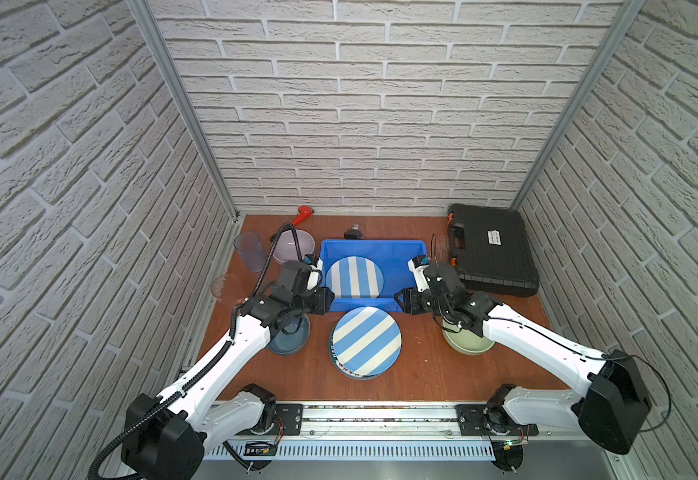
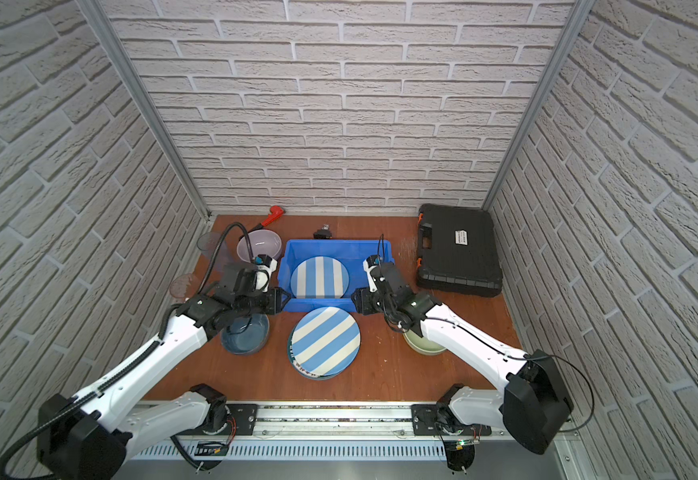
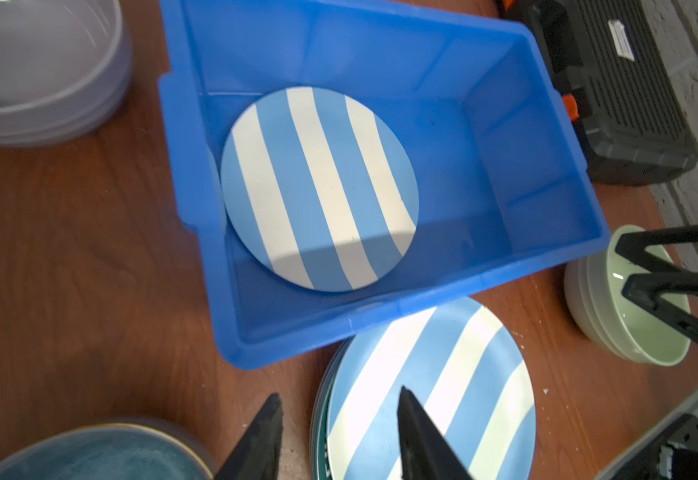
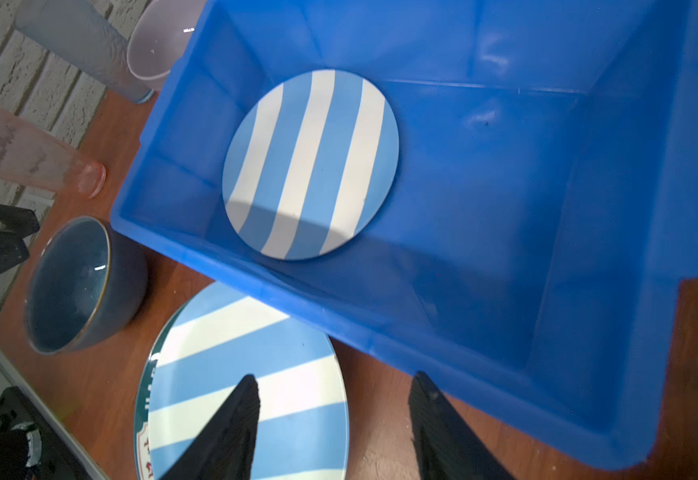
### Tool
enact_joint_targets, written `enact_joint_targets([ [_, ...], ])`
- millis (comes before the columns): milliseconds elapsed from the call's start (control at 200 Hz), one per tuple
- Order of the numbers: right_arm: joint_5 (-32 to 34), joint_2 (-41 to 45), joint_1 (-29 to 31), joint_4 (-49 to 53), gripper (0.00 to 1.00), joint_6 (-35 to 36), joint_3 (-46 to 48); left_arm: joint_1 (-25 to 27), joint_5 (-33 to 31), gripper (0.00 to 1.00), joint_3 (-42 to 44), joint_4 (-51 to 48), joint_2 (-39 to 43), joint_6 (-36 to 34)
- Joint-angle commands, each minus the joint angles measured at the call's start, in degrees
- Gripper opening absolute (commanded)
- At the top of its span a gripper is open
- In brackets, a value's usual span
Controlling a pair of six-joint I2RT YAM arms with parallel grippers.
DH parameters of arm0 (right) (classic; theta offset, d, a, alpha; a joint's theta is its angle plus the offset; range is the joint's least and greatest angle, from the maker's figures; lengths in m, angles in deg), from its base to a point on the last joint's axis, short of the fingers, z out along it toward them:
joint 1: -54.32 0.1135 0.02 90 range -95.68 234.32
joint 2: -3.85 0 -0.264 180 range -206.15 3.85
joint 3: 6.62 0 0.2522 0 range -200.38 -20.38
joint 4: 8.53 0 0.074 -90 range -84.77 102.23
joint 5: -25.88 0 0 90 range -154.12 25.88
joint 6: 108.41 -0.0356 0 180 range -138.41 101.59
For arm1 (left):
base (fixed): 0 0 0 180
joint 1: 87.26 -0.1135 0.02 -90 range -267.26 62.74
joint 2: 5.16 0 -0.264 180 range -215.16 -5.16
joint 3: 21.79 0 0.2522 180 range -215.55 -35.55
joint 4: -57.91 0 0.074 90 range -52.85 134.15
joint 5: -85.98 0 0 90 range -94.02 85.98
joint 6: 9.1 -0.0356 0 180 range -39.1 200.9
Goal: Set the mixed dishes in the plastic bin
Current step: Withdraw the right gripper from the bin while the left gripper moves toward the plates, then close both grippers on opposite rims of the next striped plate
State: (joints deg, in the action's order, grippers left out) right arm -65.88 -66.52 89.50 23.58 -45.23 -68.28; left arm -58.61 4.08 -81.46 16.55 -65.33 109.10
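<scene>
**Left pincer [image 3: 339, 395] and right pincer [image 4: 335, 376] spread and empty at the bin's near corners**

Both pincers hang with fingers apart and nothing between them. One is by each near corner of the blue bin [image 1: 397, 253], and they face each other across the table [image 1: 422, 365].

A striped plate [image 1: 354, 277] lies in the bin toward its left end; I cannot tell whether it lies quite flat. Just in front of the bin's near wall, between the pincers, a twin plate [image 1: 367, 340] tops a small stack. A lettered plate [image 4: 144, 399] peeps out beneath it.

A dark blue bowl [image 4: 77, 286] sits under the left arm and a green bowl [image 1: 461, 344] under the right. A lilac bowl [image 2: 258, 245], a grey tumbler [image 1: 248, 249] and a pink tumbler [image 1: 221, 286] are left of the bin.

The step in hand, as I judge it, is to take the twin plate. It lies flat on another plate, so the grip belongs at its rim. One finger should slide beneath where the rim overhangs and the other should press on top, firmly enough that the plate cannot slip.

Only the top plate should come up, and a slow first lift would show whether the lettered plate drags along. The plate should then rise clear of the bin's flared rim, travel over and be lowered onto the striped plate before release, not dropped. The free arm should give way, since the two stand close.
</scene>
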Motion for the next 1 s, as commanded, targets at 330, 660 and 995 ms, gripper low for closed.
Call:
enact_joint_targets([
  [330,-0.56,6.51,6.02,-13.89,0.54,-8.91,16.96,11.98,-2.48,0.32,11.54,9.29,-0.39,11.03],
  [660,-1.14,2.08,7.85,-19.62,0.53,-11.27,19.55,16.42,-10.33,0.23,12.42,7.54,-4.11,15.88],
  [995,0.53,-1.16,8.68,-19.84,0.53,-11.14,18.88,17.14,-14.26,0.32,11.80,1.95,-3.37,17.50],
])
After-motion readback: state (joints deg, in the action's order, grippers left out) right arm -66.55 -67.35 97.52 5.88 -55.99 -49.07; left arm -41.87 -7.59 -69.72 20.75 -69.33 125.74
